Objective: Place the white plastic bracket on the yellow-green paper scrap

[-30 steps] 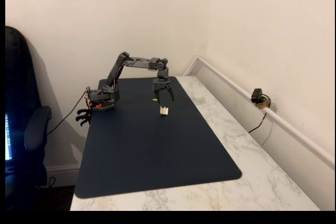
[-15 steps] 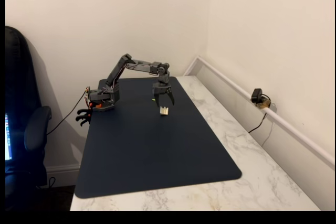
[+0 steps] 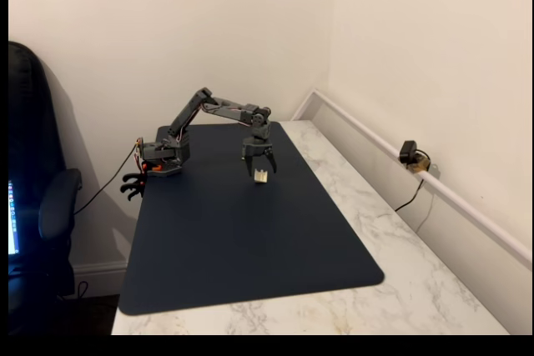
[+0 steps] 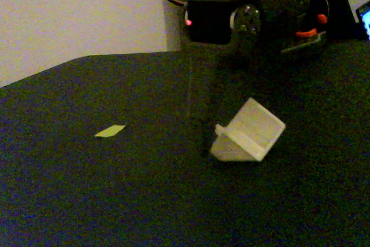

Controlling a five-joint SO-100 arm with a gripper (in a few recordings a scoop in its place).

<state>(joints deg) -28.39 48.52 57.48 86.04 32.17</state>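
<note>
The white plastic bracket [image 3: 261,178] lies on the dark mat [image 3: 250,239], right of the mat's back centre. My gripper [image 3: 261,171] hangs directly over it, pointing down, open, with the fingertips low on either side of the bracket's top. From table level the bracket [image 4: 248,131] looks like a tilted off-white block, and one dark finger [image 4: 202,108] stands just to its left; whether it touches is unclear. The yellow-green paper scrap [image 4: 110,131] lies flat on the mat well left of the bracket, apart from it.
The arm's base [image 3: 158,160] is clamped at the mat's back left corner. The marble table [image 3: 392,248] runs along the right, under a wall rail carrying a small camera [image 3: 409,154]. A black chair [image 3: 42,206] stands off the table's left side.
The gripper has come down and slightly forward, from above the mat to just over the bracket. The bracket has not moved.
</note>
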